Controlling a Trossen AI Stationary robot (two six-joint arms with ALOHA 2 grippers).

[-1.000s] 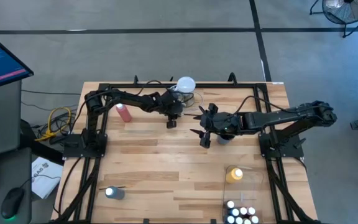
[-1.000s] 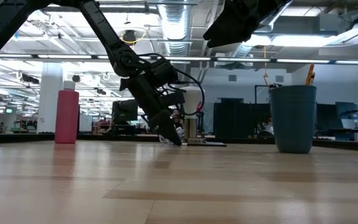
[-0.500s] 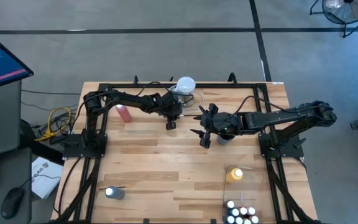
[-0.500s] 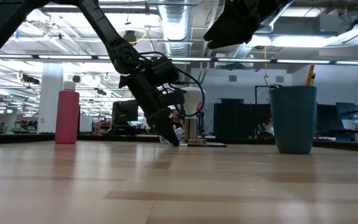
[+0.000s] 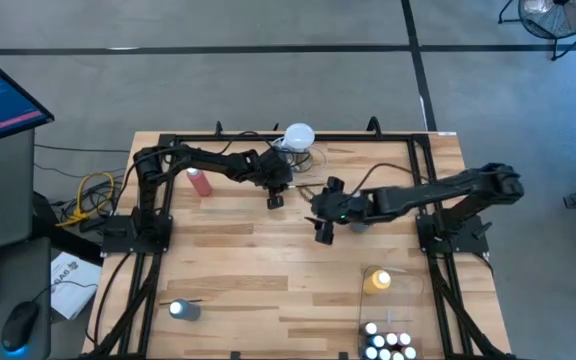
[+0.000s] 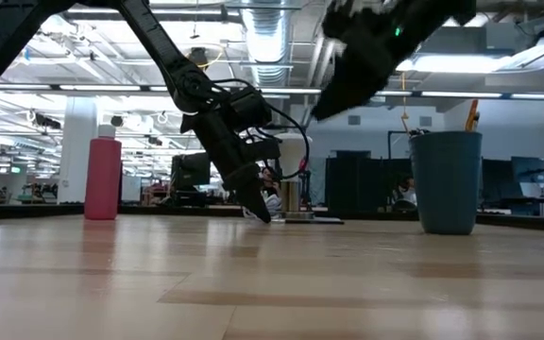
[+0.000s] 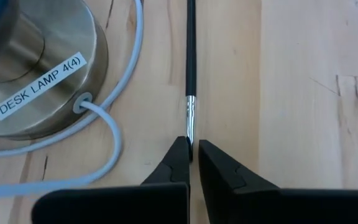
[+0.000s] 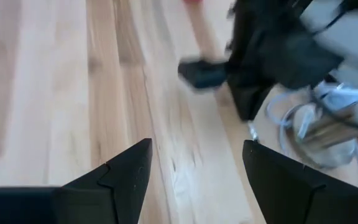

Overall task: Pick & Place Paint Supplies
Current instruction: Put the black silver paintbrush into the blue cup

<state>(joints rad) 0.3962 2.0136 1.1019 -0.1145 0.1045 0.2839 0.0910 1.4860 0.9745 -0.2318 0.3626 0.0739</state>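
A thin dark paintbrush [image 7: 191,56] with a silver ferrule lies flat on the wood beside the desk lamp's metal base [image 7: 36,74]. My left gripper [image 7: 192,152] is down at the brush's ferrule end, shut on it; it also shows in the high view [image 5: 276,199] and the low view [image 6: 258,212]. My right gripper [image 5: 320,230] hangs open above the table's middle, right of the left gripper, touching nothing [image 8: 194,168]. A pink-red bottle [image 5: 199,181] stands at the far left. A yellow bottle [image 5: 377,281] and several white-capped bottles [image 5: 388,345] stand at the near right. My left gripper pinches the paintbrush's tip end just below the silver ferrule [image 7: 190,127] between its two fingertips. The fingers slant down from above and point along the brush. The brush lies flat on the table, its dark handle running away from the fingers.
The desk lamp with its white round top [image 5: 298,135] and its cable [image 7: 114,134] sit close by the left gripper. A grey-blue cup [image 6: 445,179] holding a brush stands under the right arm. A grey bottle [image 5: 183,310] is at the near left. Bare wood lies in the middle.
My right gripper has come lower and stays open. The left gripper has shifted slightly and closed on the paintbrush.
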